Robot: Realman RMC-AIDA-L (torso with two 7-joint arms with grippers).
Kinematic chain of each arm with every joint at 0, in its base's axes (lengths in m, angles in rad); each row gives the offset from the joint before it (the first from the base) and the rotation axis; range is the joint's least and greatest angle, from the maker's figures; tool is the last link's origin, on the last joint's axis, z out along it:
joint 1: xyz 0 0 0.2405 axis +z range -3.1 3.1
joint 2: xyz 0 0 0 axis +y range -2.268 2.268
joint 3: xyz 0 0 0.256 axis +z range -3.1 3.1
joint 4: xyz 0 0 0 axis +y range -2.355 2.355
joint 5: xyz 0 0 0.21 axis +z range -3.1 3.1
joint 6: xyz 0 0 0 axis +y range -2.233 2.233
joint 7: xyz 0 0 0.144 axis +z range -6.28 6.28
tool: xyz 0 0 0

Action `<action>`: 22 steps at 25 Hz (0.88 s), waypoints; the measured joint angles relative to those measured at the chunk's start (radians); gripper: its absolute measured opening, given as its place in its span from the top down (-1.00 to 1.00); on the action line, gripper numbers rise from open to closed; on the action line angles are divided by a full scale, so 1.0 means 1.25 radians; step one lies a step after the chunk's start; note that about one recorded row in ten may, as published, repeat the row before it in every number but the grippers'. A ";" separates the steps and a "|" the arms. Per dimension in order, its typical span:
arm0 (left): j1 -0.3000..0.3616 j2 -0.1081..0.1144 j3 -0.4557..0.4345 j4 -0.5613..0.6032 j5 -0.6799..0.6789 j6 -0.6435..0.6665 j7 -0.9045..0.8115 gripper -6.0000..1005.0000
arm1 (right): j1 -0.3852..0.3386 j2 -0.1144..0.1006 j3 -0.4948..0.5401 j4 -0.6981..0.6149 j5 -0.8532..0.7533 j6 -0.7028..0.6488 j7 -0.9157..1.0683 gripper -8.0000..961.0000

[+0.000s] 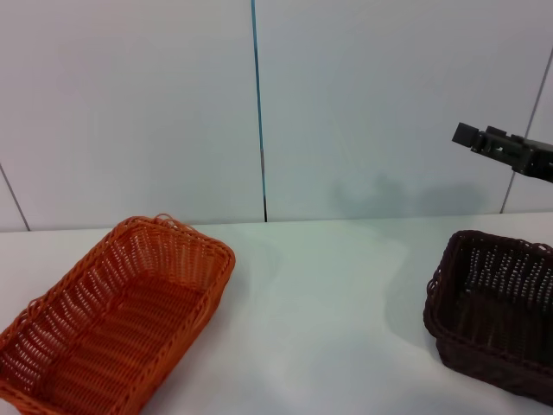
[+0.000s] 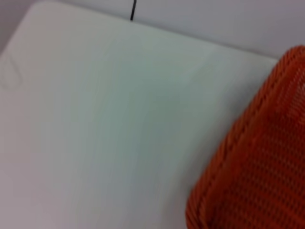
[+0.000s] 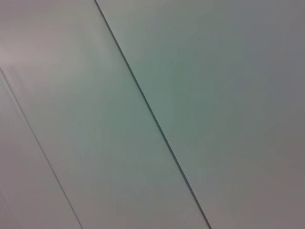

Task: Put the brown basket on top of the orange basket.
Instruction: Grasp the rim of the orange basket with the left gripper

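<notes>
The orange basket stands empty on the white table at the front left in the head view. Its corner also shows in the left wrist view. The brown basket stands empty on the table at the right, partly cut off by the picture's edge. The two baskets are far apart. My right gripper hangs in the air above the brown basket, well clear of it and in front of the wall. The right wrist view shows only wall panels. My left gripper shows in no view.
The white table runs between the two baskets and back to a grey panelled wall. In the left wrist view a bare stretch of table lies beside the orange basket, up to the table's far edge.
</notes>
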 joint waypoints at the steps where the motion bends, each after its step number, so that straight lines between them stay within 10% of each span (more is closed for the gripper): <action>1: -0.001 -0.001 0.002 0.006 0.005 0.015 -0.011 -0.52 | 0.000 0.000 0.000 -0.001 0.000 0.001 0.000 -0.89; 22: -0.022 -0.004 0.146 -0.079 0.045 -0.048 -0.186 -0.52 | -0.006 -0.001 0.001 -0.016 0.000 0.028 -0.033 -0.89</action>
